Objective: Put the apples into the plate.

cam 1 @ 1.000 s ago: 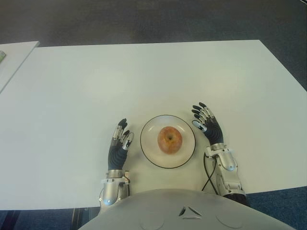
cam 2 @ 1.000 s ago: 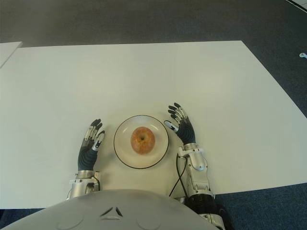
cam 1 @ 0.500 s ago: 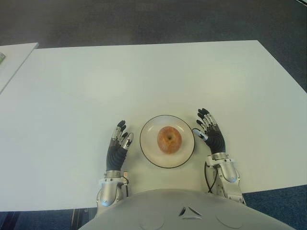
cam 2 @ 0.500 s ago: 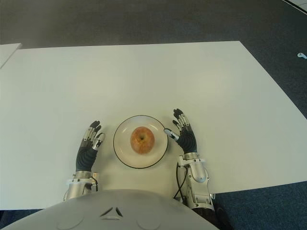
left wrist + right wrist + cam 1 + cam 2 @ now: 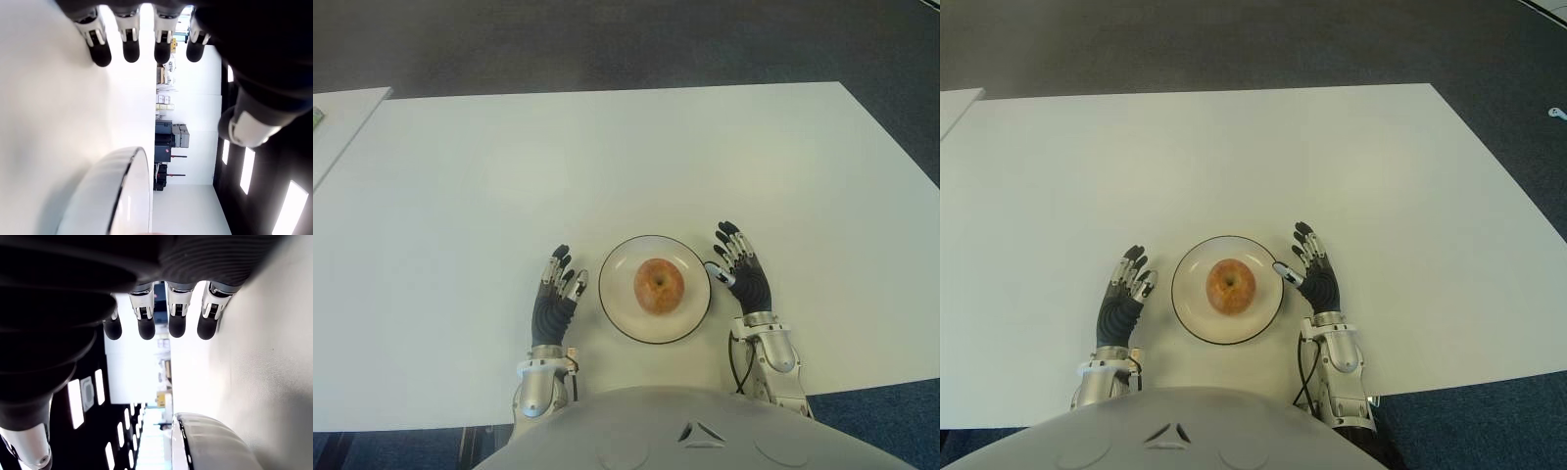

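One apple sits near the middle of the plate, stem dimple facing up, on the white desk. I see no other apple anywhere on the desk, so by my reading the placing is done, unless more fruit is out of view.

Left hand: just beside the plate on its left side, fingers straight and relaxed, nothing held. The left wrist view shows the plate rim close by and an empty palm. Right hand: just beside the plate on its right side, fingers extended and loosely spread, also empty. Its thumb tip points toward the rim; I can't tell whether it touches. Neither hand contacts the apple; it lies between them, the plate rim separating it from each.

Handling judgement, should I need to shift the fruit:
- firm, rounded, probably moderate weight for these fingers
- smooth skin, likely a bit slick against the fingertip pads
- bruises under hard squeeze, so light closure
- best hold: across the widest part, thumb opposite the fingers, coming from above to clear the rim
- it could roll on the shallow plate if nudged from one side
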Controlling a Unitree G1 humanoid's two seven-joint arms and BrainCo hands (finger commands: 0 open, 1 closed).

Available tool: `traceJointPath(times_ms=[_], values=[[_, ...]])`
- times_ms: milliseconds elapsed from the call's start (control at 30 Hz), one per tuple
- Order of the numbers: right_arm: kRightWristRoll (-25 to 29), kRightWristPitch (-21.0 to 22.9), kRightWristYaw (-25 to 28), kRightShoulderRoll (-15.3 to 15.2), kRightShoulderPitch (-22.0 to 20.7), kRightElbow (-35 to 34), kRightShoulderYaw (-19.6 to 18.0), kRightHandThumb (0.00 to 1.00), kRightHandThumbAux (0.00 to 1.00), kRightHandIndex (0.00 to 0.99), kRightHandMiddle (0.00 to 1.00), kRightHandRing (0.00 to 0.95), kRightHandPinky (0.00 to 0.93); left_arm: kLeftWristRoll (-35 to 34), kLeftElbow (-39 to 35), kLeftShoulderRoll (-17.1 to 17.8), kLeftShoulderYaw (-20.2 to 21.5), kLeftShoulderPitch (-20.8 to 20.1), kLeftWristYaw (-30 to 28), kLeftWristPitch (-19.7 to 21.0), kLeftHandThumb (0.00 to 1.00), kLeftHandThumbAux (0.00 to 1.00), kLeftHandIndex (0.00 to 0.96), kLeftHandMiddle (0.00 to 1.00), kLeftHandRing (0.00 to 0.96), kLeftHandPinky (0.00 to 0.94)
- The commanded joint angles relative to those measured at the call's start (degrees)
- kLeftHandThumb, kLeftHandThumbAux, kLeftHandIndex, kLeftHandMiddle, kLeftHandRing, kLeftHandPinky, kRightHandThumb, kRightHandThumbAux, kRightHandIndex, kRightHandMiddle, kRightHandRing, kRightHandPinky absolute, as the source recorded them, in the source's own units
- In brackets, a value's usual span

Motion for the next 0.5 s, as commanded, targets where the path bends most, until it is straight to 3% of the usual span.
traceJointPath(times_ms=[33, 333, 500], values=[[0.2, 3.6, 0.4, 0.1, 1.4, 2.3, 0.5, 0.134, 0.655, 0.000, 0.000, 0.000, 0.000, -0.5, -0.5, -0.2, -0.9, 1.7, -0.1, 3.8, 0.089, 0.609, 0.000, 0.000, 0.000, 0.000], [0.0, 4.3, 0.5, -0.1, 0.7, 2.6, 0.9, 0.131, 0.625, 0.000, 0.000, 0.000, 0.000, 0.6, -0.3, 0.0, -1.3, 1.1, 0.4, 3.4, 0.073, 0.583, 0.000, 0.000, 0.000, 0.000], [0.2, 5.9, 0.8, -0.5, 0.1, 2.8, 0.7, 0.119, 0.627, 0.005, 0.003, 0.000, 0.000, 1.8, 2.1, 0.6, -1.1, 0.0, 0.4, -0.1, 0.049, 0.551, 0.000, 0.000, 0.000, 0.000]])
